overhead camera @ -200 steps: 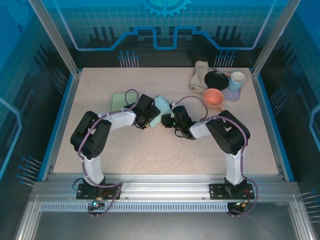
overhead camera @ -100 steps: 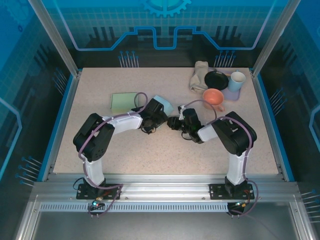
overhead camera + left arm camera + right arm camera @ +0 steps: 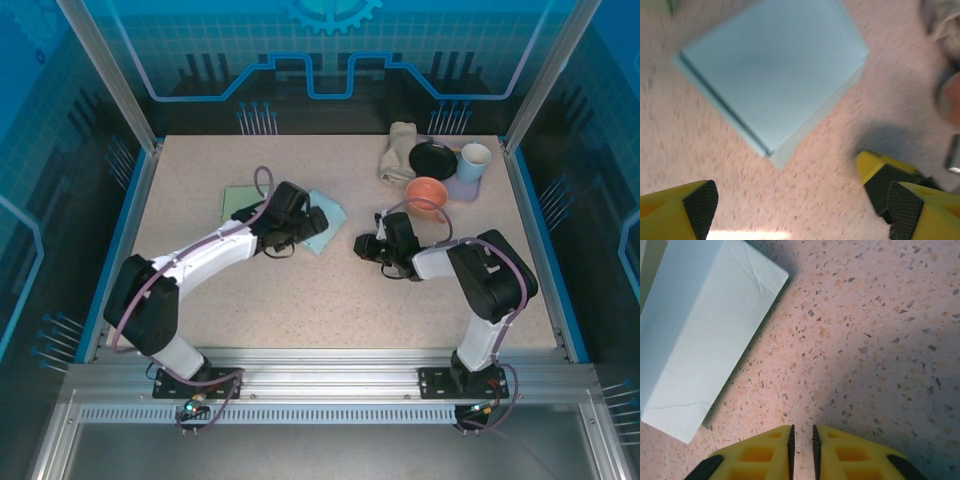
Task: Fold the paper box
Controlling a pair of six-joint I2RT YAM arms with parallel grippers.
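While the overhead view has the pale blue, folded-up paper box (image 3: 330, 213) lying on the speckled tabletop (image 3: 300, 300) just beside the left gripper (image 3: 308, 224), the right gripper (image 3: 364, 245) sits apart. Left wrist view: jaws spread wide, empty, over the box. Right wrist view: jaws pressed nearly together, empty, box at upper left.

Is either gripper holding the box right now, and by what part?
Nothing is held. The left gripper stands open short of the paper box, which stands folded up on the table. The right gripper is shut and empty.
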